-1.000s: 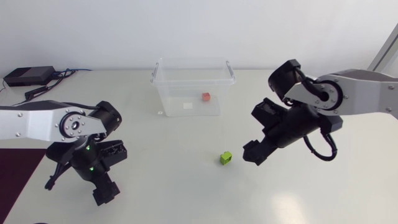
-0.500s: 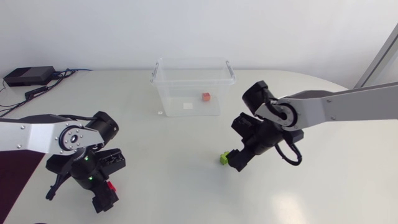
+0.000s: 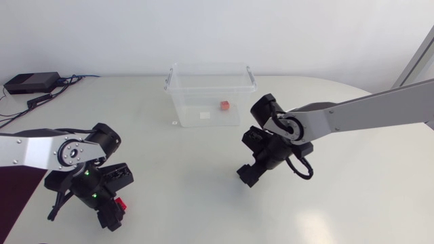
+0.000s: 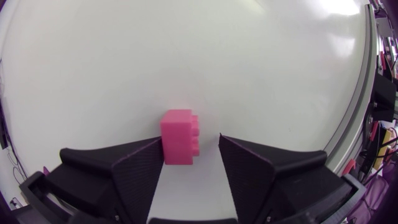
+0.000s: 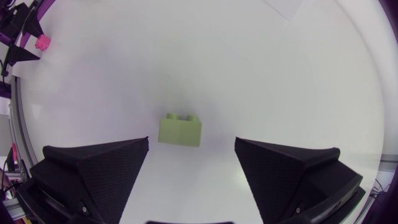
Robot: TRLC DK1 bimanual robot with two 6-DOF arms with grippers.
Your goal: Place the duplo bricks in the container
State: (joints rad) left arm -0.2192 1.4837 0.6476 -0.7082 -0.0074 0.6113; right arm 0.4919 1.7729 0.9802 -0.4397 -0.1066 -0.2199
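A pink brick lies on the white table between the fingers of my left gripper. One finger touches it and a gap remains at the other, so the gripper is open. In the head view this brick shows red beside my left gripper at the front left. My right gripper stands open astride a green brick, touching neither side. From above, my right gripper hides that brick. The clear container stands at the back centre with a red brick inside.
A black box with cables sits at the table's far left back corner. A small white tag lies just in front of the container's left corner. The table's left edge runs close behind my left arm.
My right arm has swung left and down until its open gripper covers the green brick. The left gripper's fingers have drawn in toward the pink brick.
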